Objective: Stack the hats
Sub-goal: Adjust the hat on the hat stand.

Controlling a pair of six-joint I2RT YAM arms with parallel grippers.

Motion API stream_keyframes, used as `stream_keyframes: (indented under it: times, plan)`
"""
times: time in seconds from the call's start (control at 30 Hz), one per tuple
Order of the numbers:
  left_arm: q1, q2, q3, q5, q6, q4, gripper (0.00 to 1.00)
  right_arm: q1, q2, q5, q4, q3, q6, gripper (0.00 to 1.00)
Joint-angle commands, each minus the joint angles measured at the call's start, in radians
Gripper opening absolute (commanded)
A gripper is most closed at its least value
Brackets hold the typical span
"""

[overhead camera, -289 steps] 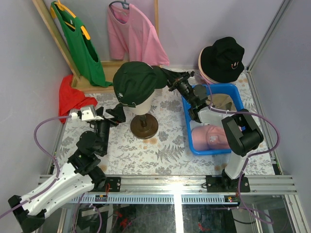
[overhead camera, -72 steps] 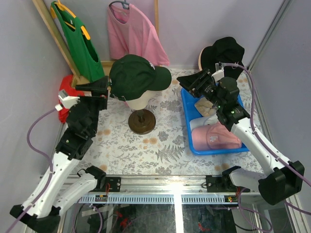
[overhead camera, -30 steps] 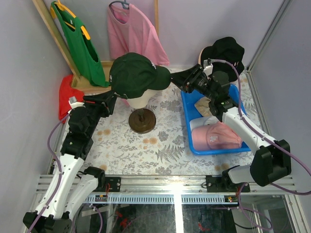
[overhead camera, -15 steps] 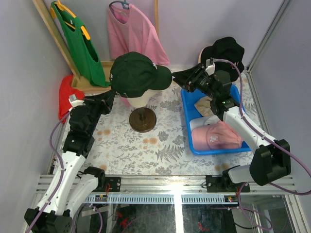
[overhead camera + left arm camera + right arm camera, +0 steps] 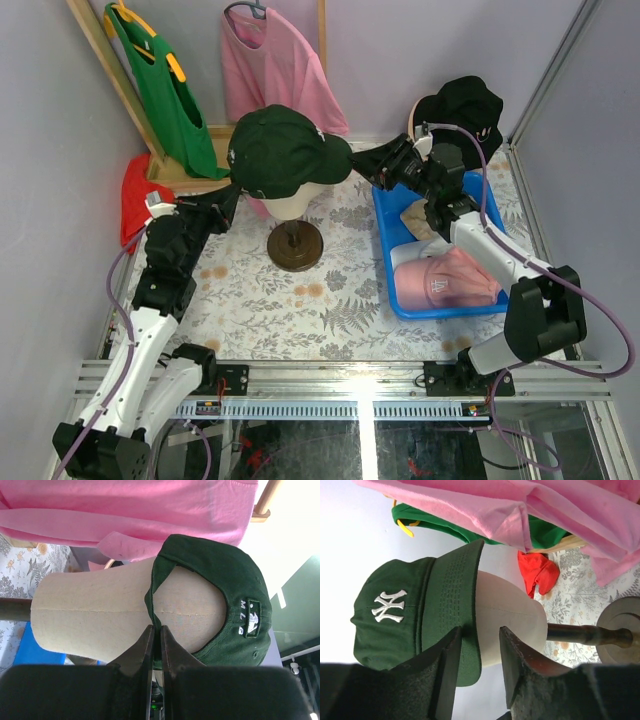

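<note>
Green cap [image 5: 280,150] sits on the mannequin head [image 5: 290,205], on a stand on the worktop [image 5: 330,290]. Left tool [image 5: 156,630] is closed, pinching the cap's rear edge. Right tool [image 5: 480,630] is open, with a finger on each side of the brim's edge; contact is unclear. Blue bin [image 5: 388,240] holds a pink cap [image 5: 440,282] at its near end and a tan cap [image 5: 418,215] at its far end. Black bucket hat [image 5: 465,110] lies behind the bin.
</note>
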Motion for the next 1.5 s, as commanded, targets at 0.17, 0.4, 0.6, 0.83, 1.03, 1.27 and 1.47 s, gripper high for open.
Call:
stream_keyframes:
  times: [0.17, 0.4, 0.6, 0.83, 1.03, 1.27, 1.47]
  plan:
    - [0.007, 0.008, -0.005, 0.069, 0.048, 0.037, 0.0, -0.003, 0.015, -0.05, 0.152, 0.047, 0.06, 0.23]
    - [0.008, 0.002, -0.011, 0.074, 0.047, 0.041, 0.0, -0.003, 0.016, -0.063, 0.212, 0.002, 0.107, 0.05]
    - [0.008, -0.018, -0.004, 0.076, 0.044, 0.021, 0.0, -0.005, 0.008, -0.048, 0.214, -0.056, 0.105, 0.0]
    - [0.008, -0.05, -0.012, 0.077, 0.042, -0.013, 0.0, -0.007, 0.03, -0.03, 0.211, -0.104, 0.085, 0.0]
    - [0.008, -0.065, -0.03, 0.073, 0.038, -0.028, 0.0, -0.007, 0.051, -0.024, 0.225, -0.151, 0.072, 0.0]
    - [0.008, -0.08, -0.062, 0.078, 0.024, -0.035, 0.0, -0.007, 0.049, -0.019, 0.191, -0.167, 0.047, 0.0]
    - [0.009, -0.09, -0.07, 0.075, 0.019, -0.037, 0.0, -0.007, 0.054, -0.016, 0.171, -0.165, 0.037, 0.0]
